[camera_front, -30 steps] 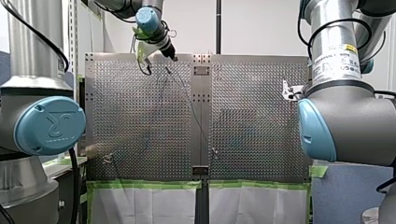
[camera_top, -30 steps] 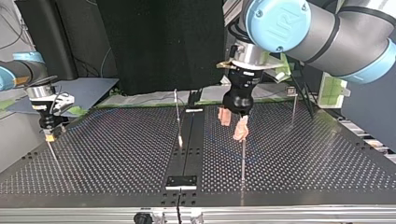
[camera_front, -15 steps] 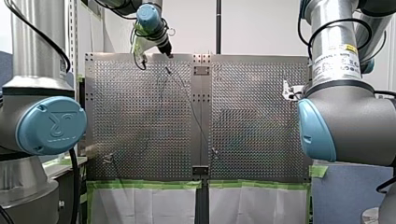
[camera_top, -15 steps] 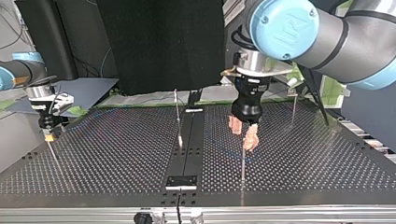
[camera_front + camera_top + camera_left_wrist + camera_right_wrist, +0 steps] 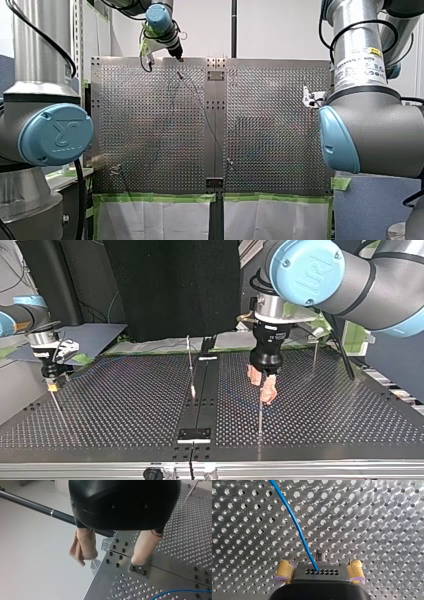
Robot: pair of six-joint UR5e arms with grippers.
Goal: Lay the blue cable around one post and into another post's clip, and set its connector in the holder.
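At the top view's left, my right arm's claw (image 5: 52,385) hangs straight down at the edge of the desk (image 5: 125,400), yellow pads (image 5: 284,570) closed on the wide dark connector. The blue cable (image 5: 297,527) runs out between them, touching neither, its length heading away ahead on a slight slant. Over at the right, my left arm's claw (image 5: 262,385) points down, beige fingers (image 5: 85,546) apart, empty, right by the top of a thin upright post (image 5: 260,417).

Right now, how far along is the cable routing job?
Done: nothing that I can confirm. The blue cable lies loose on the perforated table, and I cannot tell whether it rounds any post. In hand: the cable's connector. My right gripper holds the connector between its pads, and my left gripper hangs open over a thin post. Left: routing, clipping and seating the connector.
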